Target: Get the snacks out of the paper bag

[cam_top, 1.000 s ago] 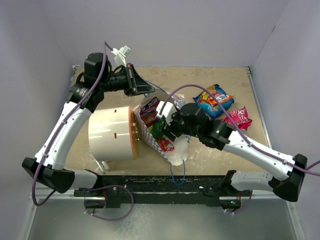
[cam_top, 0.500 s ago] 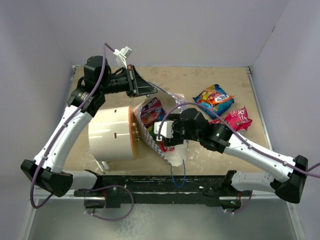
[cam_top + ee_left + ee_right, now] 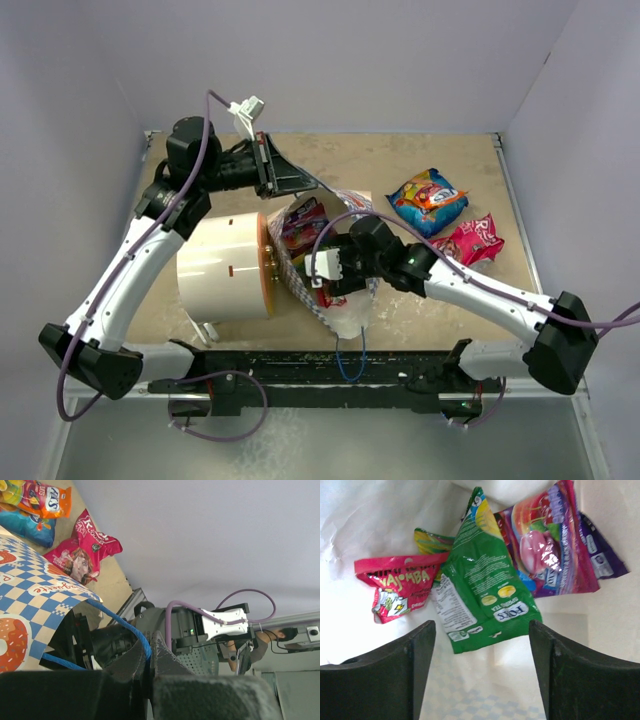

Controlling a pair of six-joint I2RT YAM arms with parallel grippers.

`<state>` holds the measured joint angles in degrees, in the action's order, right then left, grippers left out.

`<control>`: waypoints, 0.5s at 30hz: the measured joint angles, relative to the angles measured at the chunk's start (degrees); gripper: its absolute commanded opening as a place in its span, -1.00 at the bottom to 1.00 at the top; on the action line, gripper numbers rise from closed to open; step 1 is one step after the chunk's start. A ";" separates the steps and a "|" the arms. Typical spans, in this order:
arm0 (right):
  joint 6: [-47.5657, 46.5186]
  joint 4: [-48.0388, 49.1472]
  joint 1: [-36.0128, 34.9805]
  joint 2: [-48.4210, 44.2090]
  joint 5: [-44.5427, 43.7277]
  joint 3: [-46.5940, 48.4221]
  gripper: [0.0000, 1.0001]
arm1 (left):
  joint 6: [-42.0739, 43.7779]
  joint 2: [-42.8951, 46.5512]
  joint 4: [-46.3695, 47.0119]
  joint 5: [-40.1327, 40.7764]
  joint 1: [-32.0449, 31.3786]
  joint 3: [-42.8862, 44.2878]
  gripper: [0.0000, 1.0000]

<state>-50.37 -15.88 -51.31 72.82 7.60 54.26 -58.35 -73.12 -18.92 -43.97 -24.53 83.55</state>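
The paper bag [image 3: 350, 312] lies in the middle of the table, and its blue-and-white checkered side [image 3: 30, 595] shows in the left wrist view. My left gripper [image 3: 290, 180] is shut on the bag's blue cord handle [image 3: 125, 625] and holds the rim up. Inside the bag mouth my right gripper [image 3: 482, 630] is open, just short of a green packet [image 3: 480, 587]. A red packet [image 3: 395, 587] and a pink-purple packet [image 3: 550, 545] lie beside the green one. Outside the bag, a blue-and-orange packet [image 3: 428, 200] and a pink packet [image 3: 470, 240] rest on the table.
A big white cylinder [image 3: 220, 268] with a tan face lies against the bag's left side. The bag's second blue handle [image 3: 350, 355] hangs over the black rail at the near edge. Walls close in the table on the left, back and right.
My right gripper has moved down into the bag mouth and its jaws have spread wider. The left gripper still holds the handle, barely shifted.
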 measured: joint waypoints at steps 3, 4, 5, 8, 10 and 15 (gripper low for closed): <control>-0.66 -0.28 2.89 0.07 3.32 -0.13 0.68 | 0.33 -1.38 -0.11 -1.25 -0.26 1.05 -1.00; -0.63 -0.24 3.82 0.07 5.14 0.15 0.80 | 0.35 -2.21 -0.11 -1.62 -0.37 1.68 -1.00; -0.61 -0.13 4.42 0.07 6.23 0.28 0.95 | 0.37 -2.91 -0.09 -1.86 -0.52 2.16 -1.00; -0.57 0.57 5.62 0.04 8.90 0.37 1.00 | 0.44 -4.61 0.04 -2.03 -1.68 2.80 -1.00; -0.61 1.36 5.79 0.04 10.03 0.37 1.00 | 0.44 -5.20 0.04 -2.03 -2.91 2.80 -1.00; -1.16 2.54 5.79 0.33 12.74 0.39 0.95 | 0.44 -5.62 0.09 -1.86 -5.01 2.82 -1.00</control>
<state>-51.53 -13.34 -45.52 73.14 20.34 54.65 -57.91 -78.74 -18.83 -45.82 -29.54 86.37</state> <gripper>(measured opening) 0.995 0.011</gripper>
